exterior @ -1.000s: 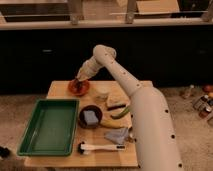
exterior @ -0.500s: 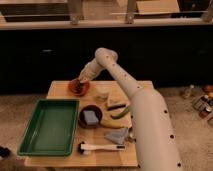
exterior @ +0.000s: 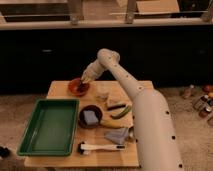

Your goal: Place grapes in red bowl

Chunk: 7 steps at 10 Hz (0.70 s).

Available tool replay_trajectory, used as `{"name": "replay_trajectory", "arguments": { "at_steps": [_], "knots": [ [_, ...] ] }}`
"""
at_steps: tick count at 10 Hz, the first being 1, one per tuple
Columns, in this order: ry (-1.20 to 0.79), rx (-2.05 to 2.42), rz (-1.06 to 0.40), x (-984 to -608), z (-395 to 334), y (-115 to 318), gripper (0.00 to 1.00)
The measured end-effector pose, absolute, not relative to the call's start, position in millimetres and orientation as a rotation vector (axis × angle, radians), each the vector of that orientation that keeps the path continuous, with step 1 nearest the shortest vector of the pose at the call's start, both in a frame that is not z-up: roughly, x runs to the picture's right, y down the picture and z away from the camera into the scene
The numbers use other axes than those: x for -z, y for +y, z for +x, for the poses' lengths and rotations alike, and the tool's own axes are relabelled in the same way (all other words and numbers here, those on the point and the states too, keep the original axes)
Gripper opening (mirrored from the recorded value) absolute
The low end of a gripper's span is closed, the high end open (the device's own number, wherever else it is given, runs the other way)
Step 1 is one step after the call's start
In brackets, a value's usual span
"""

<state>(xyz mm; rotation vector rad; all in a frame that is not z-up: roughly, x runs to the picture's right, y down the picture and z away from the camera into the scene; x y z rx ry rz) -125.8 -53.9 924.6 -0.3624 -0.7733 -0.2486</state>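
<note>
Wooden table point(exterior: 60, 90), far left corner: red bowl point(exterior: 78, 87), small and shallow, orange-red inside.

Gripper point(exterior: 85, 80): at the end of the long white arm point(exterior: 125, 80), hanging just over the bowl's right rim, tip pointed down into it. It sat in nearly the same spot a second ago and has barely shifted since; the arm's pose is likewise unchanged.

Grapes point(exterior: 80, 86): a small dark clump at the gripper's tip, over or inside the bowl. I cannot tell whether they rest on the bowl's floor or hang above it.

Reading for the task: with so little movement over the last second, the carry looks finished and the delivery is at its last stage, either letting go or about to. I cannot tell whether the grapes are free.

Also on the table: green tray point(exterior: 50, 125) at the left front; dark bowl point(exterior: 91, 116) holding a bluish block; long green vegetable point(exterior: 121, 112) to its right; white-handled brush point(exterior: 100, 148) near the front edge.
</note>
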Motion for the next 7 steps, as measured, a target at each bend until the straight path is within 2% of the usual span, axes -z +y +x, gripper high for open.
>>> {"name": "replay_trajectory", "arguments": {
  "at_steps": [7],
  "knots": [
    [-0.796, 0.255, -0.335, -921.7, -127.4, -61.6, 0.8]
  ]
}}
